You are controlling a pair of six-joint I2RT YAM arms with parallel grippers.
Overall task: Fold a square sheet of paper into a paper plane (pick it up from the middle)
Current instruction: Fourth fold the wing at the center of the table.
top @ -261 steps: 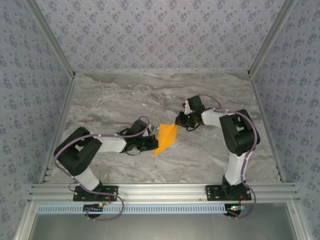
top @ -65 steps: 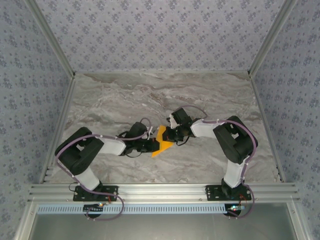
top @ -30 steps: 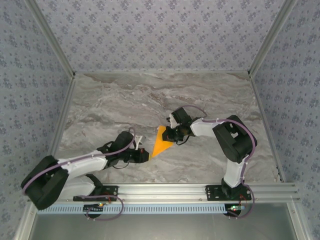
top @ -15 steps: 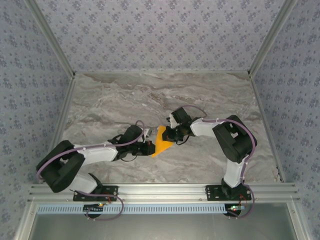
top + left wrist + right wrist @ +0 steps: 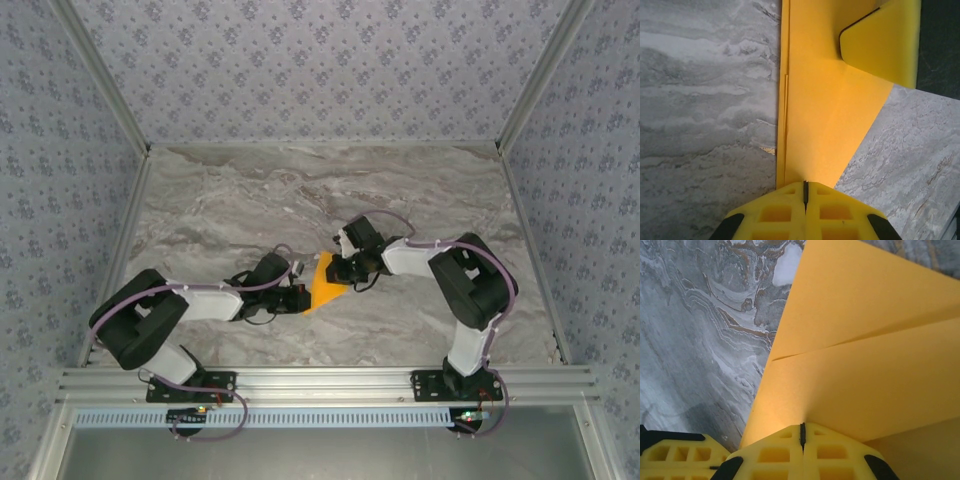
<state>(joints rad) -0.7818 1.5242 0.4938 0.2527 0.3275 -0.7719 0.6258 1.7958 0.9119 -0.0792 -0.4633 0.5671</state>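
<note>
The orange sheet of paper [image 5: 322, 285] lies folded into a pointed triangle on the middle of the marble table [image 5: 220, 200]. In the left wrist view the paper [image 5: 830, 115] lies flat, with a layered straight edge on its left. My left gripper [image 5: 303, 296] is shut, its tip [image 5: 805, 184] against the paper's narrow near-left end. My right gripper [image 5: 343, 272] is shut too, its tip [image 5: 802, 425] on the folded paper [image 5: 865, 375] from the right. One of its yellow fingers [image 5: 885, 45] rests on the sheet. A crease line runs across the paper ahead of it.
Patterned walls close the table in on three sides. An aluminium rail [image 5: 320, 380] with both arm bases runs along the near edge. The two arms meet over the paper, with open marble surface behind them and to both sides.
My left gripper, which stood off the paper to the near left a second ago, has swung back up to the paper's left end. The right gripper has moved farther in over the paper, which has stayed roughly in place.
</note>
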